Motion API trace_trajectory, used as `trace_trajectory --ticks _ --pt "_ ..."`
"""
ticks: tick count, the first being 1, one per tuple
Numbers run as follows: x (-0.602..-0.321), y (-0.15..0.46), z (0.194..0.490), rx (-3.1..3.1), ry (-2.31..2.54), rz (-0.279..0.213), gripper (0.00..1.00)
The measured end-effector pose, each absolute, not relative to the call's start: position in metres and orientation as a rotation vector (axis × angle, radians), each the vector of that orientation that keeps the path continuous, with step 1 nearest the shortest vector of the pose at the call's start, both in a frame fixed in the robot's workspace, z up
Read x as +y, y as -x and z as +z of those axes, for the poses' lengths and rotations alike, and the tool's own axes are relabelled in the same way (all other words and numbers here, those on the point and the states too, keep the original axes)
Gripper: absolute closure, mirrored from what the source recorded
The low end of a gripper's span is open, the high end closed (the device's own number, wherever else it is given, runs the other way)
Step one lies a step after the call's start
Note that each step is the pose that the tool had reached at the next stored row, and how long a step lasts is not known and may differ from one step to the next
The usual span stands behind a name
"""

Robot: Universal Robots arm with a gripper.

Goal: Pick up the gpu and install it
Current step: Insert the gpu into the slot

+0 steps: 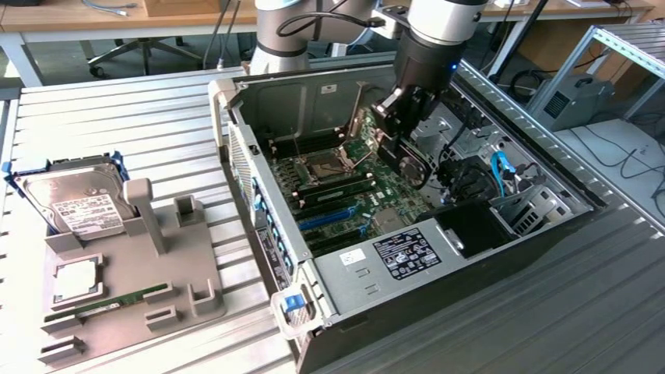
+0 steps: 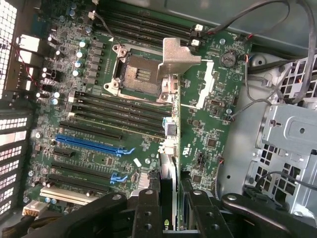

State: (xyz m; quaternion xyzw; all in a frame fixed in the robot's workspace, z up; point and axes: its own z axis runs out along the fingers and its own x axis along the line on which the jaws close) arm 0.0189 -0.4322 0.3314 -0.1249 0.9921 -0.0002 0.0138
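My gripper point(image 1: 398, 109) is shut on the gpu point(image 1: 376, 131), a thin black card with a silver bracket, and holds it inside the open computer case point(image 1: 374, 269) above the green motherboard point(image 1: 348, 191). In the wrist view the gpu point(image 2: 177, 55) is seen edge-on between the two black fingers of the gripper point(image 2: 173, 201), with its bracket end farthest from the wrist. The card hangs over the board beside the CPU socket point(image 2: 132, 74), apart from the blue expansion slots point(image 2: 89, 141).
Cables point(image 2: 267, 74) and a metal drive cage point(image 2: 292, 134) crowd the case next to the board. On the exterior view's left, a grey fixture point(image 1: 130, 284) carries a silver hard drive point(image 1: 78, 204) and a green memory stick point(image 1: 109, 304). The slatted table point(image 1: 540, 312) surrounds the case.
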Motion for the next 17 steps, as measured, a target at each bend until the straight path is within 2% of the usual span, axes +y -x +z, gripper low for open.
trace_trajectory --ticks 17 --pt "-0.4322 -0.0190 0.3314 3.066 0.544 0.002 0.74"
